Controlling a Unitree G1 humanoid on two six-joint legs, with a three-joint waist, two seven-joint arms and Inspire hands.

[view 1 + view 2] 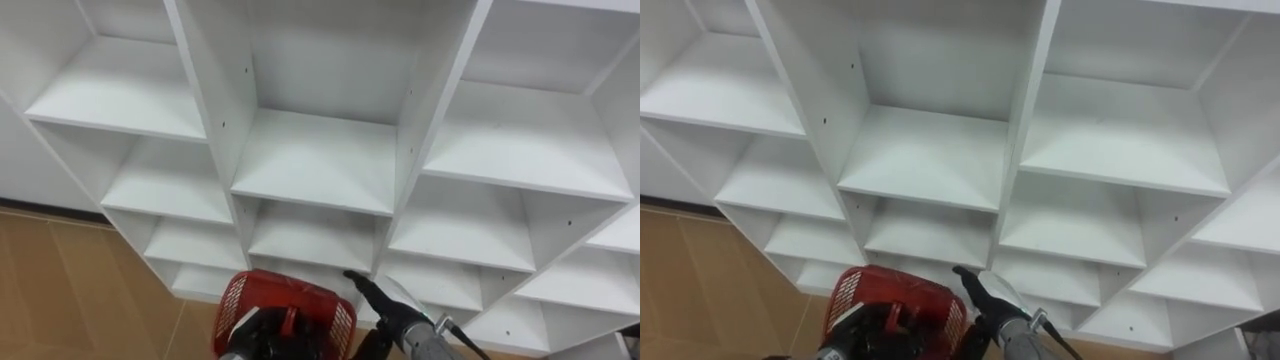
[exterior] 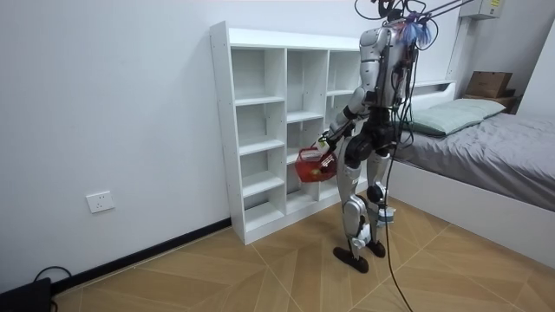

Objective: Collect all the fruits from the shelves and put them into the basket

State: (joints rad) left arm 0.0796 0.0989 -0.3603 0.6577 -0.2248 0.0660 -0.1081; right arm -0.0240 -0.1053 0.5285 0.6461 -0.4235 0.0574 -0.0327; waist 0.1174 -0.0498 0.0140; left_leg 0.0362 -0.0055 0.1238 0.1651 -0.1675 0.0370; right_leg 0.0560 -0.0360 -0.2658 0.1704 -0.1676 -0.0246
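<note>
Two hands are showing low in the eye views, before the white closet [image 1: 318, 165], whose open compartments are spreading across everything above them. One red basket [image 1: 292, 296] is hanging at the bottom edge, in front of the lowest shelves of the middle column. The left hand [image 1: 258, 336] is sitting over the basket's top, and its dark fingers are curling round the red handle, so it is carrying the basket by that grip. What is lying inside the basket cannot be told, since the hand and the mesh wall are covering the inside.

Just beside the basket's right rim, the right hand [image 1: 376, 293] is reaching up and to the left toward a lower middle compartment. Its fingers are lying straight and close together, holding nothing. Whether the fingertips are touching the shelf edge cannot be told.

Seen from the room view, the robot is standing upright on the wooden floor [image 2: 260, 277], facing the closet with its left side toward the camera. Its arm is holding the basket out at hip height, close to the middle shelves. Behind the robot, a bed [image 2: 486, 143] with grey bedding is standing along the room view's right side.
</note>
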